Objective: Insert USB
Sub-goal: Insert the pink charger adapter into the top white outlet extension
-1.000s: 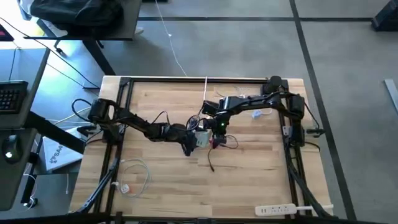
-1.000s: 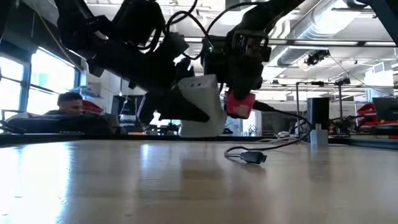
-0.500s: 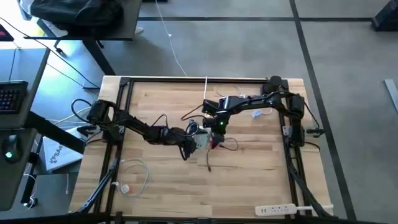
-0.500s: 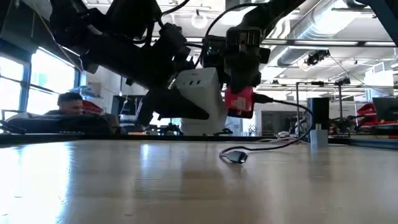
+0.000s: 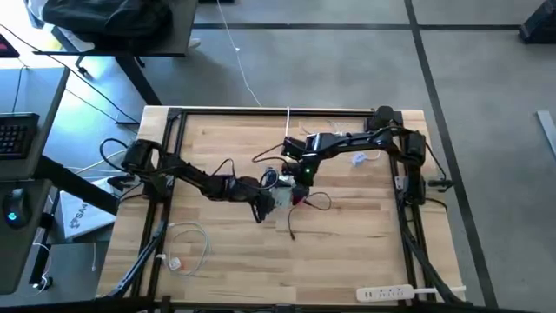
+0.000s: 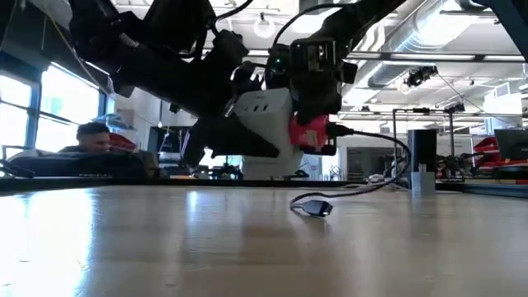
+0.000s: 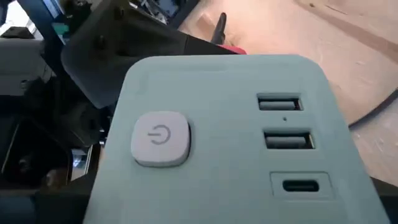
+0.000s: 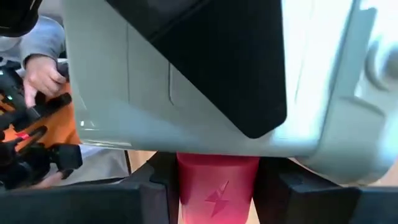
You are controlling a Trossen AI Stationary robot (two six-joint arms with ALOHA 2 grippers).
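Right jaws: clamped on the USB (image 6: 312, 134), the red-pink plug pinched between the right gripper (image 8: 217, 190)'s two dark fingers, lightning mark facing the wrist camera.
Left jaws: closed around the white charger cube (image 6: 262, 124), the left gripper (image 5: 261, 202) holding it off the table (image 5: 365, 243), centre of the high view.
USB position: centre of the low view, just right of the cube and touching or all but touching its side; I cannot tell whether the metal tip has entered anything.
Cable: thin black cable (image 6: 375, 140) trails off to the right of the low view, then loops down to a small dark end (image 6: 313, 208) lying on the wood.
Ports: in the left wrist view the cube's face shows a round power button (image 7: 160, 137) and three slots stacked at right; the upper USB slot (image 7: 279, 103) and the two below all look empty.
Step in hand: the final approach, plug brought up against the cube, not yet seated by my reading.
Doubt: the plug seems to sit at the cube's edge, away from the slotted face.
Next move: line the tip square with one slot, then push straight in while the left arm braces the cube.
Risk: a tilted plug would skid off the smooth white face.
Background: a person's hand (image 8: 42, 73) shows at upper left of the right wrist view, away from the grippers.
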